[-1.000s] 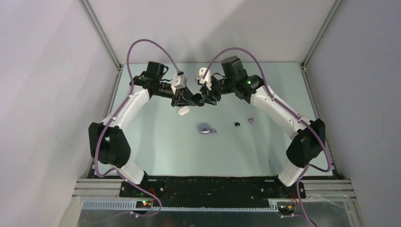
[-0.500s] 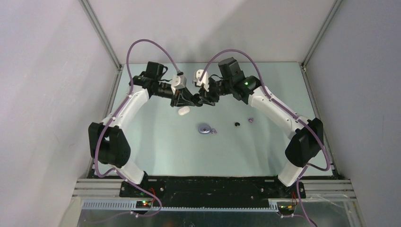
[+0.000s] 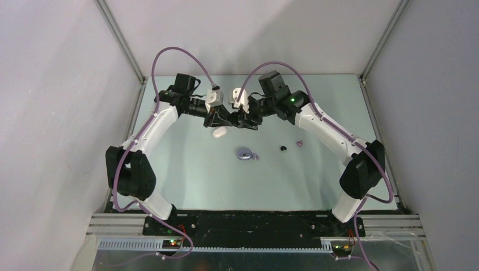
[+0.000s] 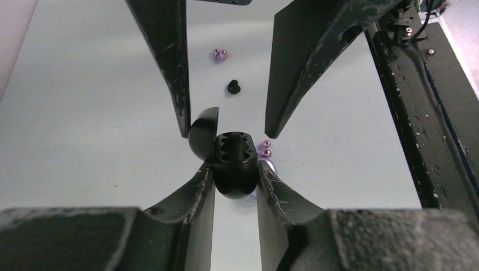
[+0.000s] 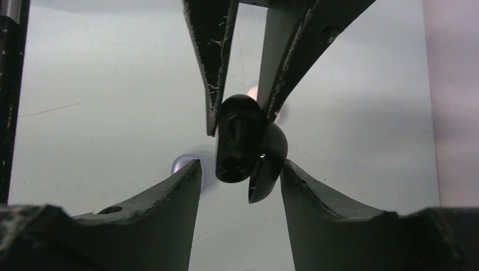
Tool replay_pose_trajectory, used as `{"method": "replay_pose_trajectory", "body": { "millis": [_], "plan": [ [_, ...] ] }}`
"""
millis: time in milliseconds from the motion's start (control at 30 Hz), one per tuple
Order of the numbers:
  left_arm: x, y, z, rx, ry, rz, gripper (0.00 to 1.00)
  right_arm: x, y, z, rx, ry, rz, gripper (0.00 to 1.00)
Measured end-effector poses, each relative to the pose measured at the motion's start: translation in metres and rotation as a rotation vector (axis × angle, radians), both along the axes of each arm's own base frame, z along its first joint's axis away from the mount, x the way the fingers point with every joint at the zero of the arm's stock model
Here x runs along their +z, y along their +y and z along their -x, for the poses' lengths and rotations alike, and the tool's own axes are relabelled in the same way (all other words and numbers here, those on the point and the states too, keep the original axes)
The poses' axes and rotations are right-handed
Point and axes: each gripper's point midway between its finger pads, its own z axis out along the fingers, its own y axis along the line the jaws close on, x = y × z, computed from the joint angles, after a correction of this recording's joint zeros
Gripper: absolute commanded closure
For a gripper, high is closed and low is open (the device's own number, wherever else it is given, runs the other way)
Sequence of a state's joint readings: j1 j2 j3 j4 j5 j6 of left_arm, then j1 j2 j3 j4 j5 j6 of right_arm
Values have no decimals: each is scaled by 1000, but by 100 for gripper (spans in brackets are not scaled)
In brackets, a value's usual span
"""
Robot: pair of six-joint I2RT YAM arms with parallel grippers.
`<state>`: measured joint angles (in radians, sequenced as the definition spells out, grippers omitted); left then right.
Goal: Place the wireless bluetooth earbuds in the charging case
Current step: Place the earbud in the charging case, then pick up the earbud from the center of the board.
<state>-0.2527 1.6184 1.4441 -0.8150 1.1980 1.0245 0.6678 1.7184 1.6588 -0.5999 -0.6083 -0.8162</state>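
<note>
Left gripper [image 4: 234,172] clamped on black case [image 4: 231,158], lid [image 4: 202,132] flipped open. Right gripper [image 5: 240,165] jaws apart, straddling the case. Black earbud [image 4: 233,86] lies on table [image 4: 85,113].

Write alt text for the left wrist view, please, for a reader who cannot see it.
The left hand grips a black charging case, lid hinged open and sockets apparently empty, above a pale table. The right hand, open, enters from the top, straddling the case. On the table lie a black earbud, a far lavender earbud and a near lavender earbud.
</note>
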Motion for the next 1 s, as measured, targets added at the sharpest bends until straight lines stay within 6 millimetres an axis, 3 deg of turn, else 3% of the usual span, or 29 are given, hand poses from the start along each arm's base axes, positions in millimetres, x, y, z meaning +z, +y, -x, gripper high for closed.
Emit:
{"method": "replay_pose_trajectory", "body": {
  "millis": [400, 567, 700, 767, 833, 1000],
  "plan": [
    [5, -2, -5, 3, -15, 19, 100, 31, -14, 3, -37, 32, -81, 40],
    [5, -2, -5, 3, -15, 19, 100, 33, -15, -4, -66, 38, -97, 41],
    [5, -2, -4, 10, 1, 18, 100, 30, -29, -15, -98, 48, -94, 44],
    [5, -2, -6, 22, 14, 23, 100, 20, -48, -23, -131, 65, -77, 48],
    [4, -1, -6, 36, 31, 27, 100, 2, -67, -26, -157, 88, -43, 59],
    [-6, 3, -4, 100, 107, 46, 100, -67, -121, -8, -197, 189, 115, 76]
  ]
}}
